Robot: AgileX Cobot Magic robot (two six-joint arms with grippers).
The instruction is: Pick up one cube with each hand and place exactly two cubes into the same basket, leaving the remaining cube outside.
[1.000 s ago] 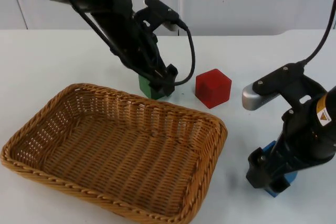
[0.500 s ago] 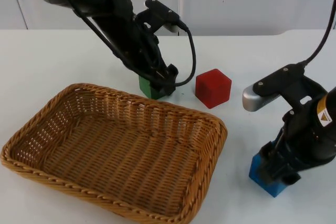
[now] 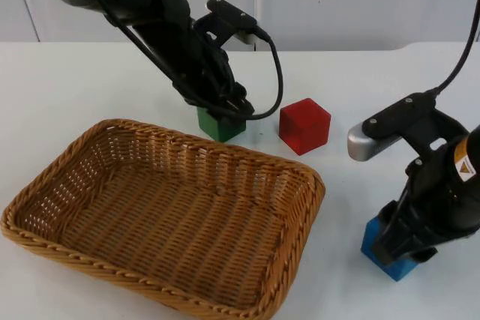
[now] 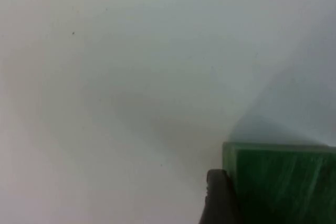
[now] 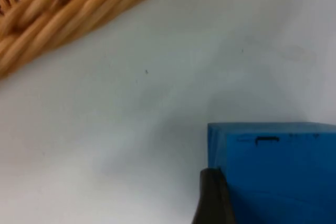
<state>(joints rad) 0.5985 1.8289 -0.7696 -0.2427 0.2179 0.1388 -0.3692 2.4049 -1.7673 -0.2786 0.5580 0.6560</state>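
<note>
Gripping both cubes, we have the left gripper (image 3: 223, 106) clamped on the green cube (image 3: 220, 124) at upper centre and the right gripper (image 3: 401, 241) on the blue cube (image 3: 388, 255) at lower right; lift straight, clear the basket (image 3: 300, 260) rim, and leave the red cube (image 3: 304, 126) alone.

green wooden cube (image 3: 220, 124): you see solid green under the black left gripper (image 3: 229, 107).
blue cube (image 3: 390, 254): bright blue, at the black right gripper (image 3: 401, 241).
red cube (image 3: 304, 125): plain red, beside the left gripper.
woven wicker basket (image 3: 90, 249): tan-brown weave.
table top (image 3: 67, 88): white.
</note>
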